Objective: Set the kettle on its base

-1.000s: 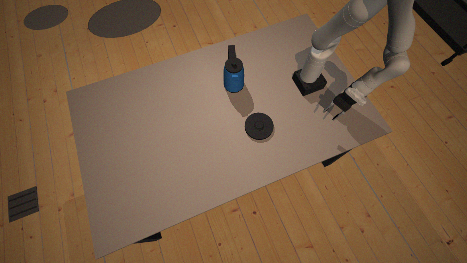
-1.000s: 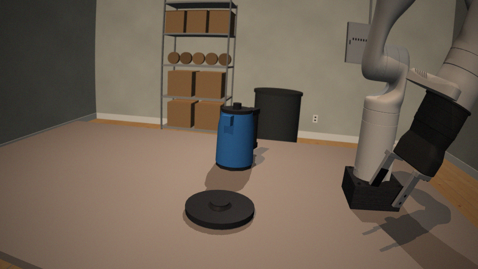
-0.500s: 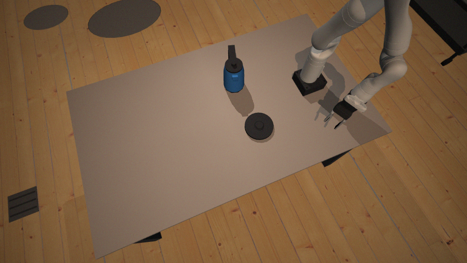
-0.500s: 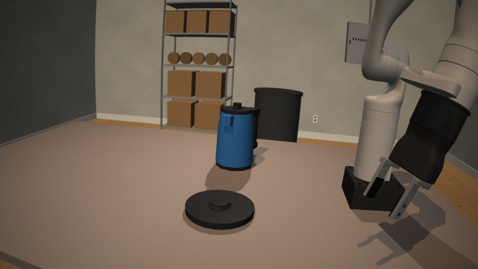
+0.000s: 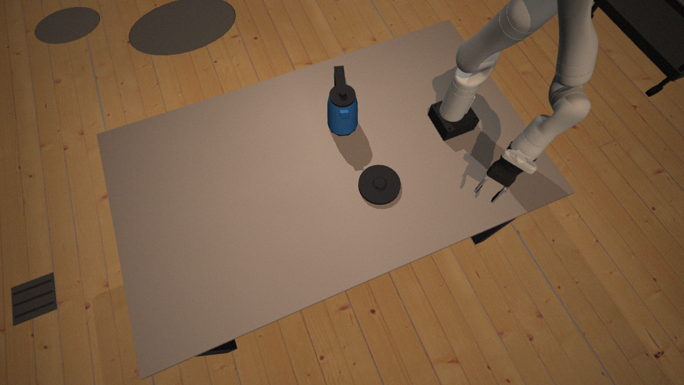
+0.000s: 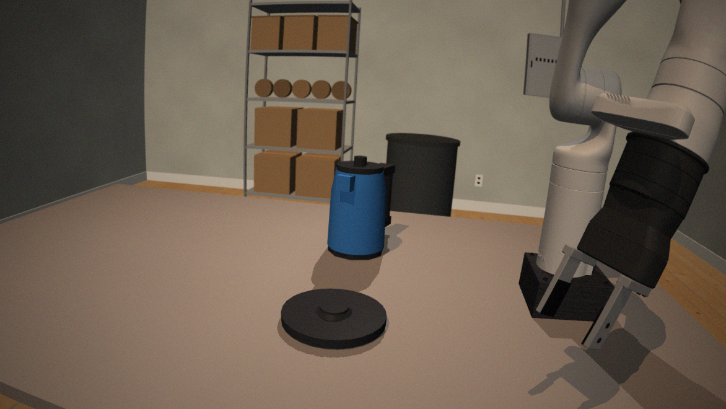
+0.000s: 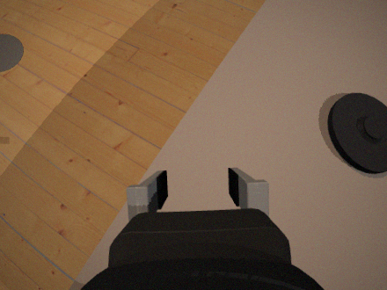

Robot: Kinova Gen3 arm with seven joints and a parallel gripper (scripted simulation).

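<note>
Tool (image 5: pixel 487 190) (image 6: pixel 564 329) (image 7: pixel 198 182): released, 2 fingers wide apart, above counter (image 5: pixel 268 191) (image 6: pixel 178 284) (image 7: pixel 264 110).
Base (image 5: pixel 368 191) (image 6: pixel 305 325) (image 7: pixel 352 136): flat on counter, stud up.
Kettle (image 5: pixel 342 116) (image 6: pixel 357 215): upright on counter, apart from base.

Gripper (image 5: pixel 485 196) (image 6: pixel 562 329) (image 7: pixel 198 182) lower in the frame.
In the top view its fingertips have moved down the right side; in the exterior view, down and leftward at lower right, their shadow shifting too.
</note>
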